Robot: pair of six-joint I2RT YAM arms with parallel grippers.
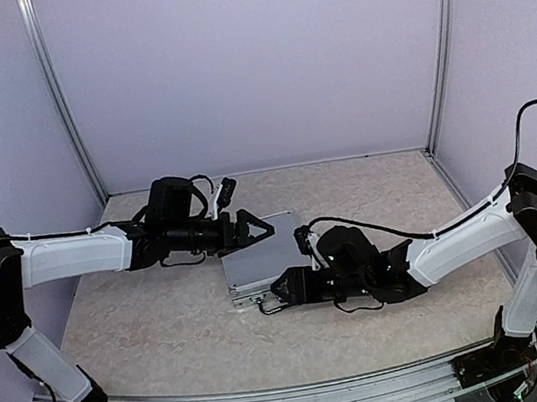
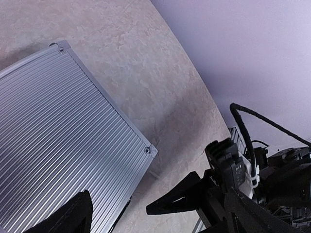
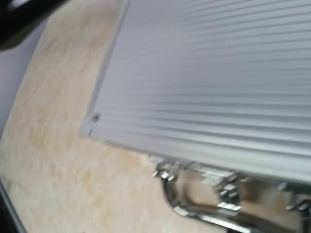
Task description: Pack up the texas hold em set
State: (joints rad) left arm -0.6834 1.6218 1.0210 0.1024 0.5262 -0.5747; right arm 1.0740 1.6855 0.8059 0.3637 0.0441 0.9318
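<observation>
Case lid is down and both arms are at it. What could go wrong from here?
The right gripper sits by the handle with nothing pinning the briefcase: a push may slide it. The open left gripper hovers close by, so the arms could clash. Whether it is latched cannot be seen.

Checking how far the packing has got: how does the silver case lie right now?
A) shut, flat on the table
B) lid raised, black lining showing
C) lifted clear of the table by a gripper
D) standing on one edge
A: the silver case lies flat on the table with its ribbed lid down. Nothing of its inside shows, and the metal handle sits along its closed edge.
</observation>
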